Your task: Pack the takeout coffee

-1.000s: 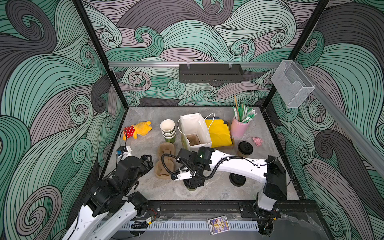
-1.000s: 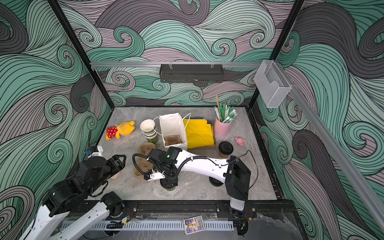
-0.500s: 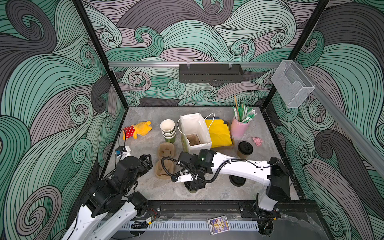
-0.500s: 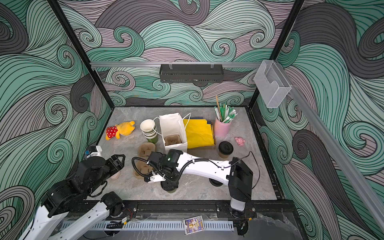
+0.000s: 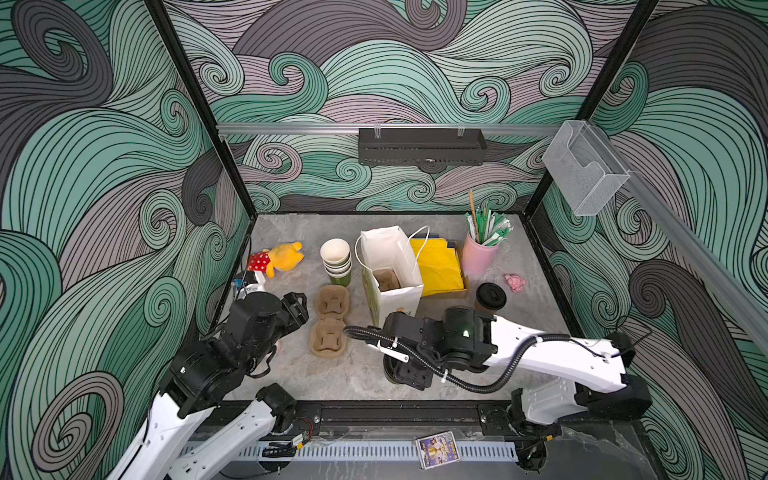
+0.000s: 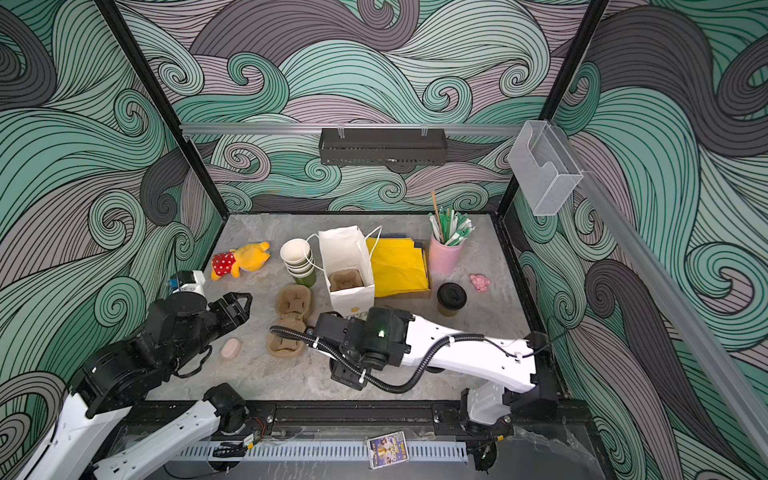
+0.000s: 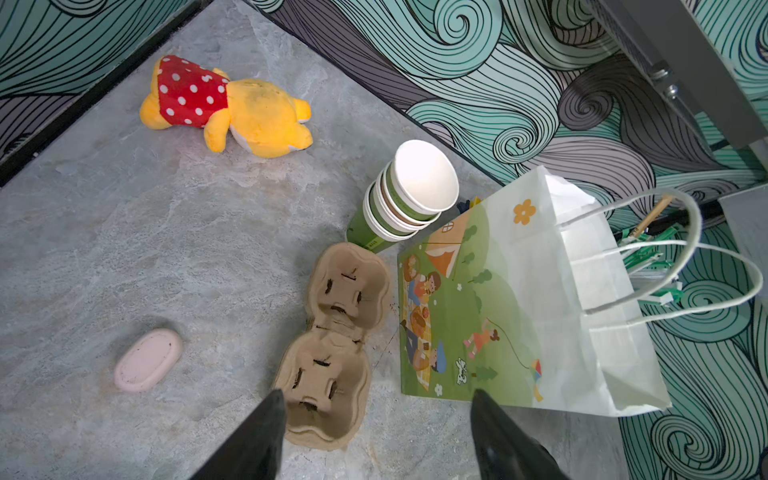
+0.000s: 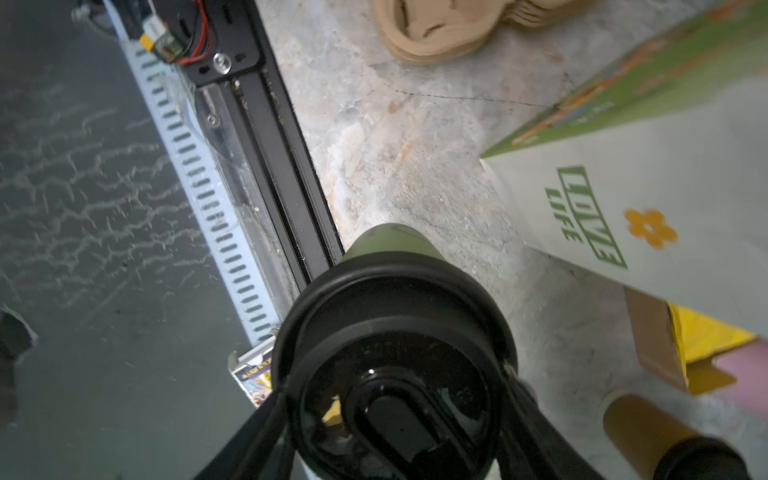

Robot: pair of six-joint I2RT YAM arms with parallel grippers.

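One takeout coffee, a green cup (image 8: pixel 390 241) with a black sip lid (image 8: pixel 395 332), is held up near the table's front edge. My right gripper (image 8: pixel 395 415) is shut on its lid, one finger (image 8: pixel 262 424) pressed against each side. In both top views the gripper's body (image 5: pixel 415 353) covers most of this cup. The other coffee, a tan-brown cup with a black lid (image 5: pixel 490 297) (image 6: pixel 451 298), stands free to the right of the open white paper bag (image 5: pixel 395 299) (image 6: pixel 353 297). A pulp carrier (image 5: pixel 386 279) lies inside the bag. My left gripper (image 7: pixel 376 399) (image 6: pixel 239 305) hangs open and empty at the left.
A stack of two-cup pulp carriers (image 5: pixel 330 322) lies left of the bag, behind them a stack of lidless cups (image 5: pixel 336 259). A plush bear (image 5: pixel 278 259), a pink soap bar (image 6: pixel 231 348), yellow napkins (image 5: pixel 436 266), a pink straw holder (image 5: pixel 480 253) and a small pink toy (image 5: pixel 515 282) surround them.
The right jaws have drawn in onto the green cup's lid, and the right arm has risen and moved sideways. The left arm has risen a little.
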